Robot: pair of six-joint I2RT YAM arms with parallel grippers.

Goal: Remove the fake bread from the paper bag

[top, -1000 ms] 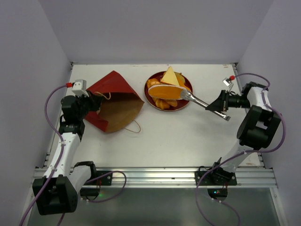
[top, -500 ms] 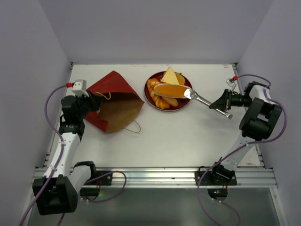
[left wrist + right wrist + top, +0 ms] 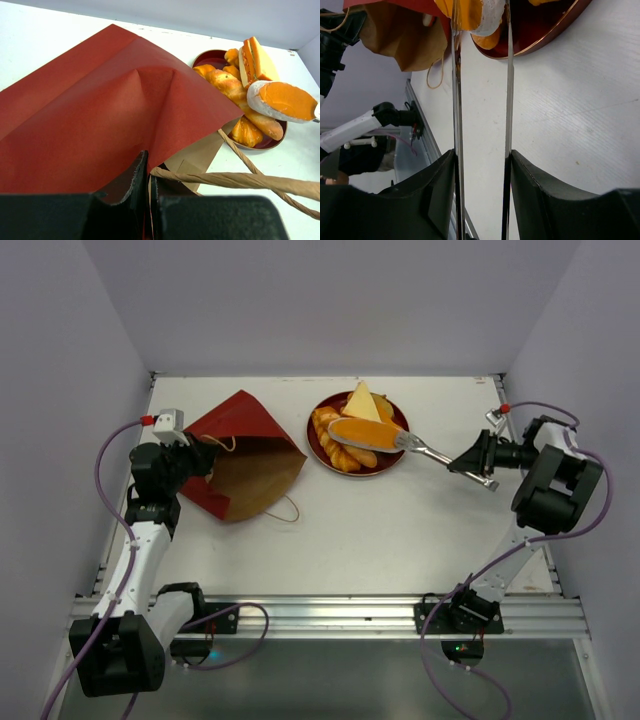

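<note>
Top external view: the right claw (image 3: 452, 467) holds metal tongs that reach over the dark red plate (image 3: 385, 466) with a long bun (image 3: 362, 432) at their tips. The bun now lies across the braided loaf (image 3: 328, 430), below the sandwich wedge (image 3: 362, 402), after edging slightly right over the past second while the wrist drew back toward the desk (image 3: 400, 530) edge. The paper bag (image 3: 245, 440) lies on its side well left of the plate, unmoved, its brown mouth showing no bread from here, with the left claw (image 3: 200, 462) at its rear corner. Left wrist view: the left claw (image 3: 148, 165) is pinched together on the edge of the paper bag (image 3: 100, 115), a cord handle (image 3: 240, 181) trailing beside it; beyond, the long bun (image 3: 282, 100) rests on the heaped plate (image 3: 212, 56). Right wrist view: the right claw (image 3: 482, 10) has the tongs' thin arms apart on either side of the pale end of the long bun (image 3: 487, 22); whether they still squeeze it cannot be told. This looks like the set-down of one more piece, probably late in the unpacking.
</note>
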